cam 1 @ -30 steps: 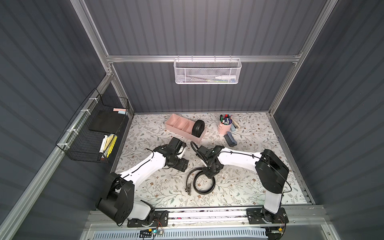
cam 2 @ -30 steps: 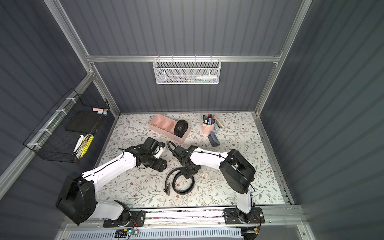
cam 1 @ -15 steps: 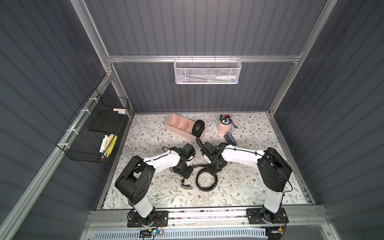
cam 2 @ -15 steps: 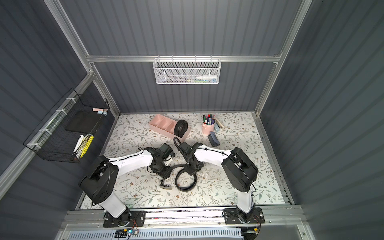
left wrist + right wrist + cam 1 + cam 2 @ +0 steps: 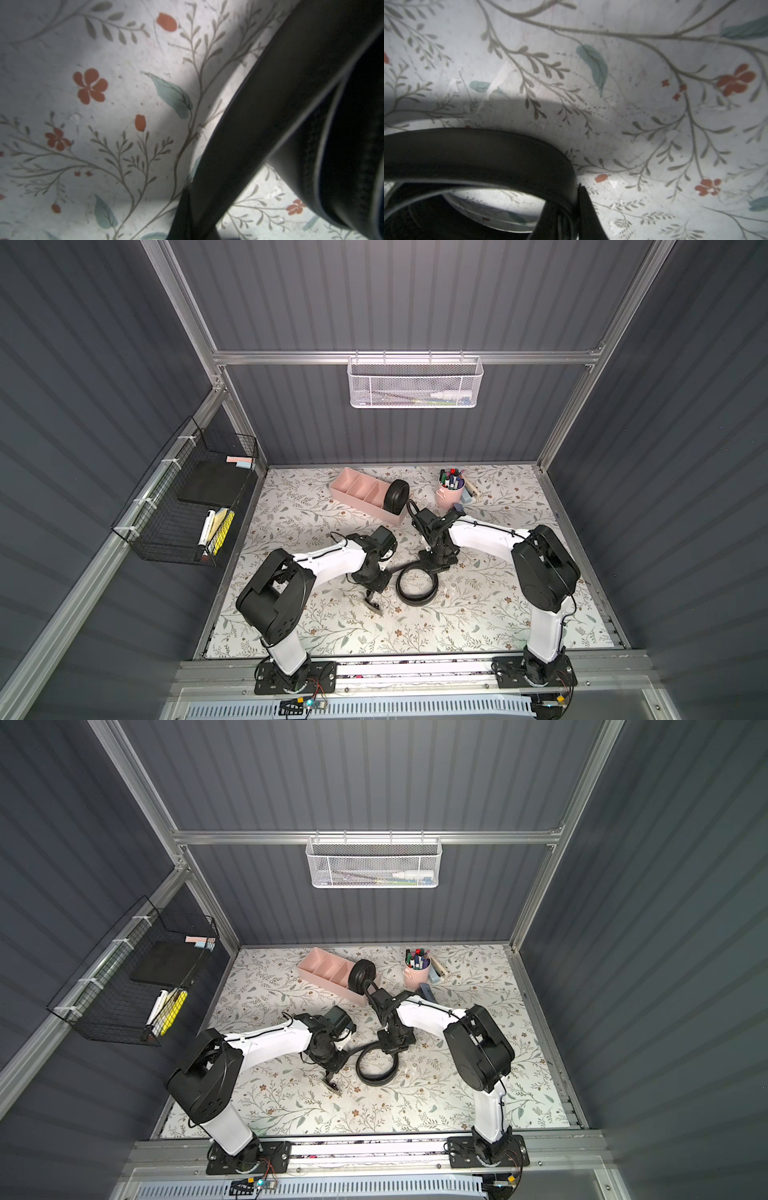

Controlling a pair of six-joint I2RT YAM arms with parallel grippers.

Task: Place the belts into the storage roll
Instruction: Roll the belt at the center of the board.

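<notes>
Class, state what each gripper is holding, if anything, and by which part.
Both hold the loose belt: the left gripper grips its strap near the buckle end, the right gripper pinches the loop's rim.

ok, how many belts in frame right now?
2. One coiled belt stands on edge in the end compartment of the pink tray. One loose belt lies looped on the table in front of it. No others visible.

Dark grey ribbed walls [image 5: 415, 294] and aluminium rails [image 5: 407, 357] enclose a floral-patterned table [image 5: 478, 614].
</notes>
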